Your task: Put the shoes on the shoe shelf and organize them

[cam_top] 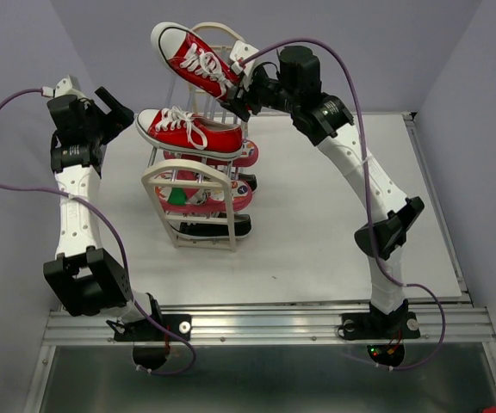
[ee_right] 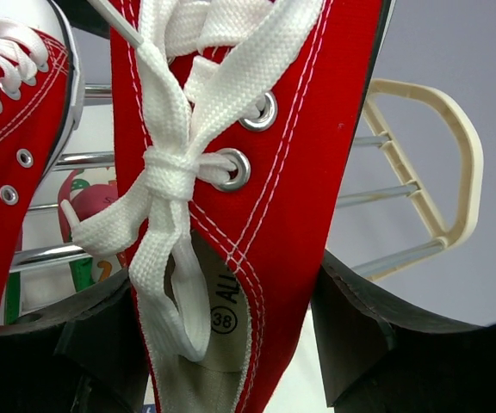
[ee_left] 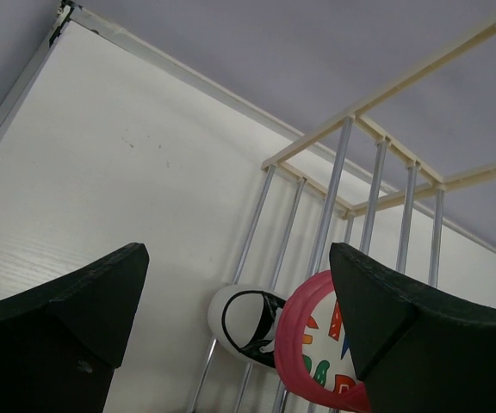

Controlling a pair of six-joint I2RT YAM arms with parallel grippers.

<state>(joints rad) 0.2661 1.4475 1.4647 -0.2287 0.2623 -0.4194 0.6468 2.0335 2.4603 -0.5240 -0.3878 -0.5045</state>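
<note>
Your right gripper (cam_top: pixel 241 86) pinches a red sneaker (cam_top: pixel 192 56) by its collar, tilted above the shoe shelf (cam_top: pixel 232 219). The second red sneaker (cam_top: pixel 192 133) lies on the top tier. Your left gripper (cam_top: pixel 117 109) hangs spread just beside the shelf.

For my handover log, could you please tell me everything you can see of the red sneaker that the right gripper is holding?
The held red sneaker looks like canvas with white stitching, knotted white laces, metal eyelets, white toe cap and sole; its insole reads 38. The right gripper is shut on its heel end. It hangs tilted above the far end of the shoe shelf, beyond the other red sneaker lying on the top tier.
</note>
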